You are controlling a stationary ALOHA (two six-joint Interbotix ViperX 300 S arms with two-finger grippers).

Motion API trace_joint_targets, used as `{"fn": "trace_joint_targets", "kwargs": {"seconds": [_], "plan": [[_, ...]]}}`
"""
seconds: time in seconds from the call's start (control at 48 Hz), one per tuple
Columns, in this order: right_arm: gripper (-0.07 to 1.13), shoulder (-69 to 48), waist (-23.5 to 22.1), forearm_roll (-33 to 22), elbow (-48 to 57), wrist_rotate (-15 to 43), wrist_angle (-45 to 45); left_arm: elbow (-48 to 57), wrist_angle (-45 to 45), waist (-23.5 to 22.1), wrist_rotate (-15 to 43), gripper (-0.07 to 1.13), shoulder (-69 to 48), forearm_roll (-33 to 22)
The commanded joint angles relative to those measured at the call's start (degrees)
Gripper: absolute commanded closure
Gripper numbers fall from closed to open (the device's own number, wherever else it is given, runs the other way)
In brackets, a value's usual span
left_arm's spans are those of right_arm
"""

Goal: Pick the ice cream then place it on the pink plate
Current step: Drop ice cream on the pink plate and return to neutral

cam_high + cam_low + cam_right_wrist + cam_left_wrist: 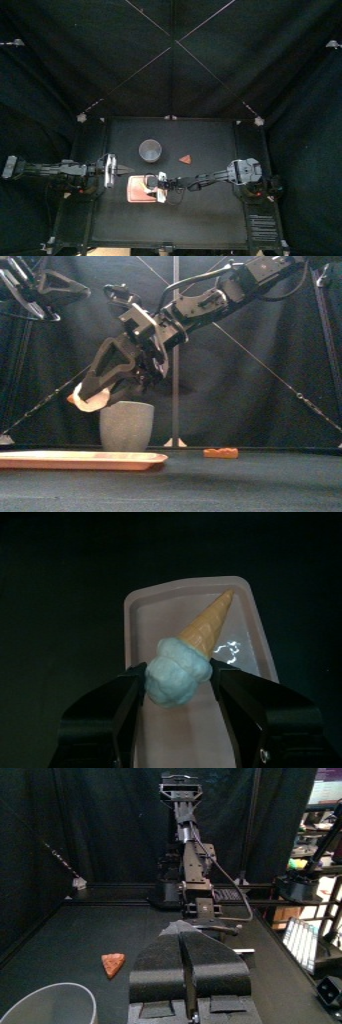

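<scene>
While the right gripper [183,684] clamps its two black jaws on the ice cream [195,647], the toy hangs in the air above the pink plate [150,612], clear of its surface. The jaws squeeze the scoop, a lumpy pale blue ball with a rough, crumbly look. The cone sticks out beyond them, a waffle-patterned tan taper narrowing to a point. In the front view the cone tilts down and to the left, its tip about level with the rim of the grey bowl [127,426] behind it.

The plate is a flat, shallow rectangle with rounded corners and a low raised lip, glossy enough to catch a small white glint. It lies near the front left of the table [214,215], and the right arm reaches past the middle to get over it. The grey bowl is a tall, slightly tapered cup with a matte speckled wall, standing upright just behind the plate. To its right, apart from both, lies a small orange-red wedge toy [114,964], flat and triangular like a slice.

The left gripper [187,938] rests at the table's left side, near the plate's back left corner. Its black jaws are pressed together along a thin seam with nothing between them. The table is plain matte black.
</scene>
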Motion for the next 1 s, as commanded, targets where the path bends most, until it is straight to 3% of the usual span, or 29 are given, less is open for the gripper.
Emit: {"fn": "trace_joint_targets", "kwargs": {"seconds": [0.021, 0.146, 0.542, 1.0], "plan": [[0.19, -1.0, -0.3, -0.1, -1.9, -0.1, 0.3, -0.5, -0.5, 0.1, 0.1, 1.09, -0.2, 0.1], [0.06, -1.1, -0.3, 0.0, -1.2, 0.0, 0.6, -0.4, -0.5, 0.1, 0.1, 1.09, -0.6, 0.1], [0.06, -13.0, -1.8, -4.2, 4.7, -0.2, 1.9, -0.3, -0.5, 0.1, 0.2, 1.09, -0.7, 0.1], [0.06, -39.8, -1.3, -8.1, 27.5, -0.4, -13.3, 0.0, -0.5, 0.2, 0.3, 1.09, -0.9, 0.4]]}}
